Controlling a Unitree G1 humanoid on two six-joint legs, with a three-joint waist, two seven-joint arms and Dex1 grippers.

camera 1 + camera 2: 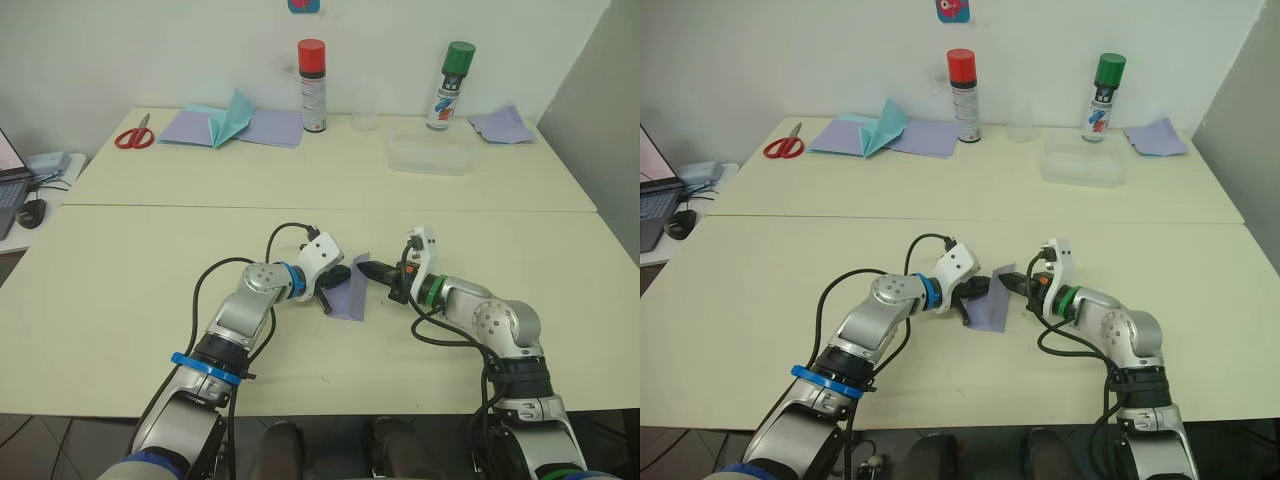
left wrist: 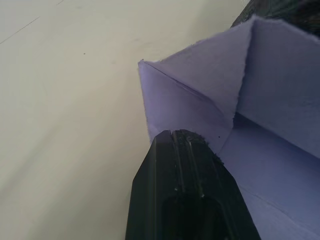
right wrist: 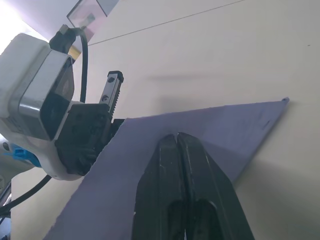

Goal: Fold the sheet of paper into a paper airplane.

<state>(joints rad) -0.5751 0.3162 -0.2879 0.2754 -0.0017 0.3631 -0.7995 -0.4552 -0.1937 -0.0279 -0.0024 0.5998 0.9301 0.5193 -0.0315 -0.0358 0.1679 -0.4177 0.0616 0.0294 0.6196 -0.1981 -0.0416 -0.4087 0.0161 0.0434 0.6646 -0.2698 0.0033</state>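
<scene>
Head views: the sheet of paper (image 1: 349, 296), lavender and partly folded, was held between the two arms near the front middle of the cream tabletop (image 1: 120, 270), its lower edge at the surface. The left tool (image 1: 336, 280) met it from the left, the right tool (image 1: 368, 270) from the right. At the far edge stood a red-capped spray can (image 1: 312, 86) and a green-capped spray can (image 1: 447, 85), with a clear plastic container (image 1: 432, 154) in front of the green one; red-handled scissors (image 1: 133, 135), flat lavender sheets (image 1: 268, 127) bearing a teal folded piece (image 1: 228, 120), and a rumpled lavender scrap (image 1: 501, 124) lay along the same edge. Left wrist view: the left tool's black fingers (image 2: 185, 185) were pressed together, pressing on the sheet beside a creased flap, which stood up in angled panels. Right wrist view: the right tool's fingers (image 3: 182, 185) were closed together against the sheet's face, with the left tool just beyond, at the opposite edge.
</scene>
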